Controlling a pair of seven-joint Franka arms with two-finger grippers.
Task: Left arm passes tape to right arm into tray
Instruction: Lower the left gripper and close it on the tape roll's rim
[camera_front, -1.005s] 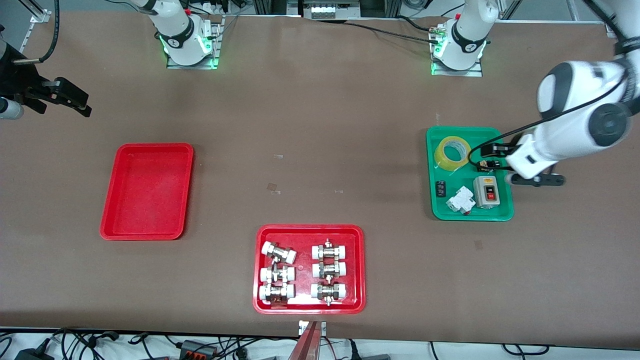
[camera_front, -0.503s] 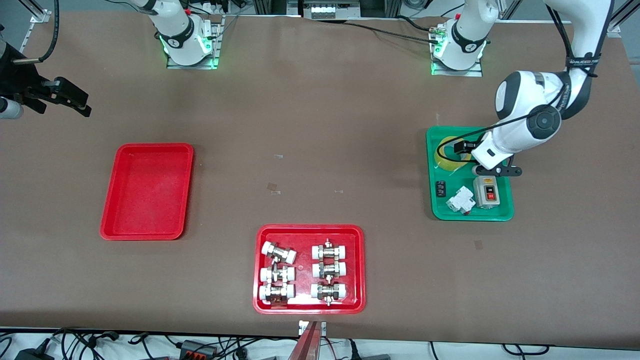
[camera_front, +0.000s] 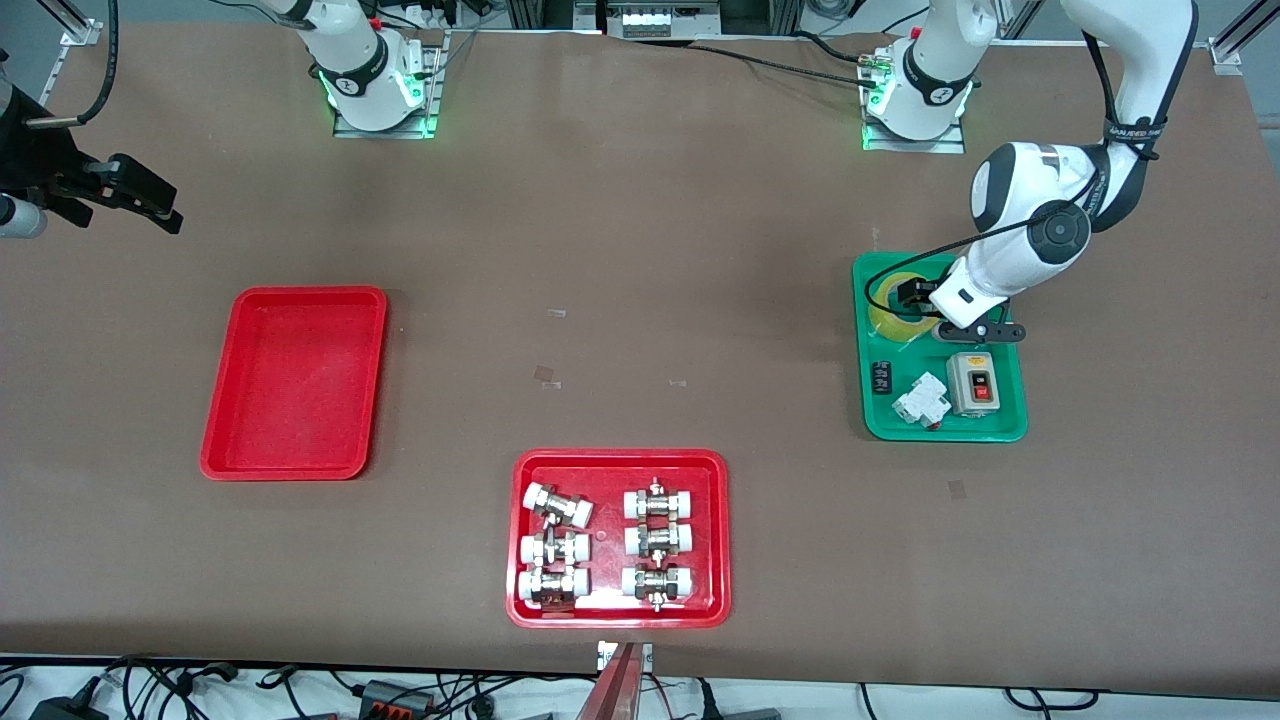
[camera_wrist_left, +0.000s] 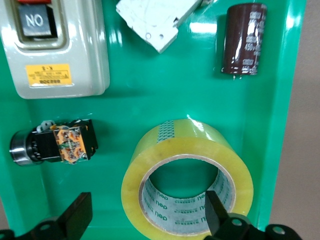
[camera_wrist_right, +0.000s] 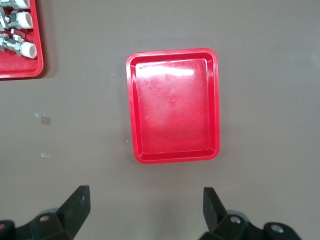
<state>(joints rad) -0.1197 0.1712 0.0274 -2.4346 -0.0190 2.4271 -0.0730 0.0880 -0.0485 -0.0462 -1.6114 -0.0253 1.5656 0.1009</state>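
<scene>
The yellow tape (camera_front: 893, 311) lies flat in the green tray (camera_front: 1008, 428), at the tray's end farther from the front camera. My left gripper (camera_front: 915, 296) is open, low over it. In the left wrist view the tape (camera_wrist_left: 165, 150) fills the lower middle. One finger (camera_wrist_left: 216, 214) is inside the pale core and the other finger (camera_wrist_left: 76, 218) is outside the roll, so the left gripper (camera_wrist_left: 146, 216) straddles the roll's wall without closing on it. My right gripper (camera_front: 140, 197) waits open at the right arm's end of the table. In its wrist view, the right gripper (camera_wrist_right: 144, 205) is above bare table beside the plain red tray (camera_wrist_right: 172, 107), which holds nothing (camera_front: 295, 380).
The green tray also holds a grey switch box (camera_front: 973, 383), a white breaker (camera_front: 920, 400), a dark capacitor (camera_front: 881, 377) and a small black part (camera_wrist_left: 52, 145) beside the tape. A red tray of white-capped fittings (camera_front: 712, 600) sits near the front edge.
The left arm has swung in over the green tray and come down on the tape, its open fingers now astride the roll's wall. The right arm has not moved.
</scene>
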